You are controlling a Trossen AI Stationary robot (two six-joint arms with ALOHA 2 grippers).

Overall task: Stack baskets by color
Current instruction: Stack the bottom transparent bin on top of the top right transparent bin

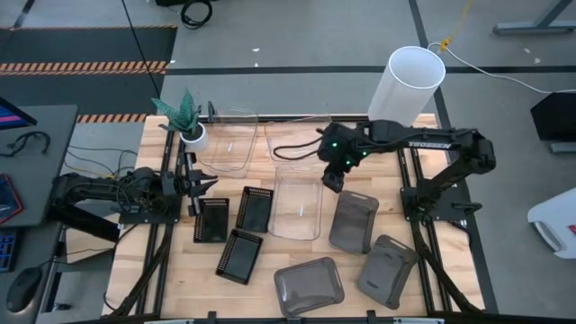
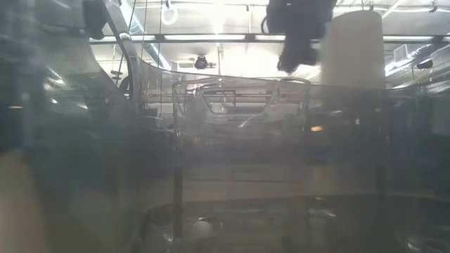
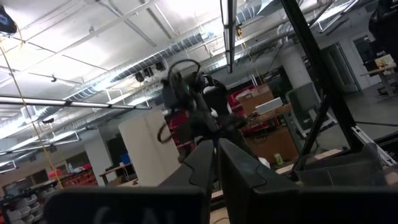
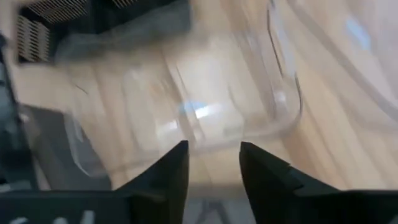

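Note:
Three clear baskets lie on the wooden table: two along the far edge (image 1: pixel 229 140) (image 1: pixel 293 142) and one in the middle (image 1: pixel 297 203), bottom down. Three black perforated baskets (image 1: pixel 211 219) (image 1: pixel 255 209) (image 1: pixel 239 256) lie left of it. Three smoky grey baskets (image 1: pixel 354 220) (image 1: pixel 310 286) (image 1: pixel 389 270) lie to its right and near side. My right gripper (image 1: pixel 331 180) (image 4: pixel 213 155) hovers open above the middle clear basket's (image 4: pixel 205 112) far right corner, pointing down, with nothing between its fingers. My left gripper (image 1: pixel 200 187) (image 3: pixel 217 158) rests shut at the table's left, pointing nearly level toward the middle.
A tall white cylinder (image 1: pixel 414 83) stands at the far right corner. A small potted plant (image 1: pixel 187 119) stands at the far left. Black frame rails (image 1: pixel 423 216) run along both sides of the table. A black cable (image 1: pixel 292 148) crosses the far clear basket.

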